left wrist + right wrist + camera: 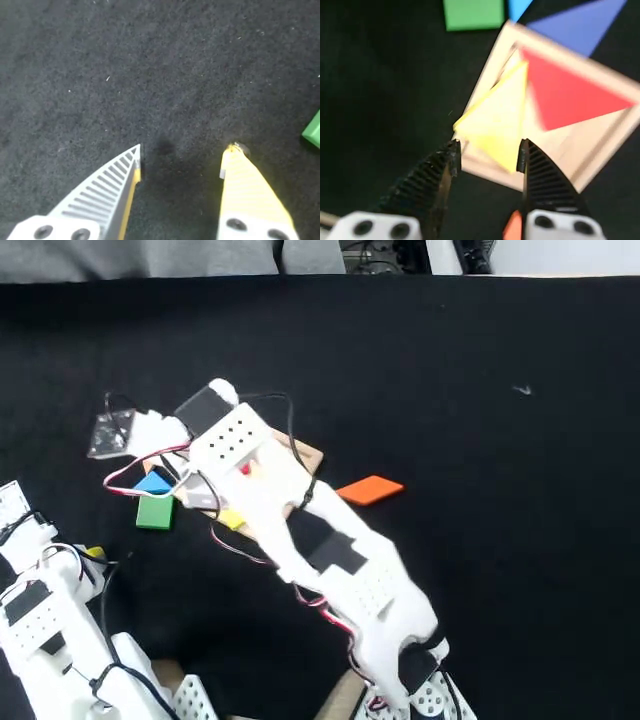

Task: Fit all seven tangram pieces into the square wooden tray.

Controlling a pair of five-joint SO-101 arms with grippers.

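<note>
While spread over the square wooden tray, left of centre: right hand straddling a flat yellow triangle overlapping the rim, beside a flat red triangle inside; left hand also spread, above bare black desk, near left

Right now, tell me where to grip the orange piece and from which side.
The orange piece lies flat on the black table, apart from the wooden tray. Probably come straight down from above and pinch across its narrow width, closing on the two long edges; flat, it offers no other hold.
</note>
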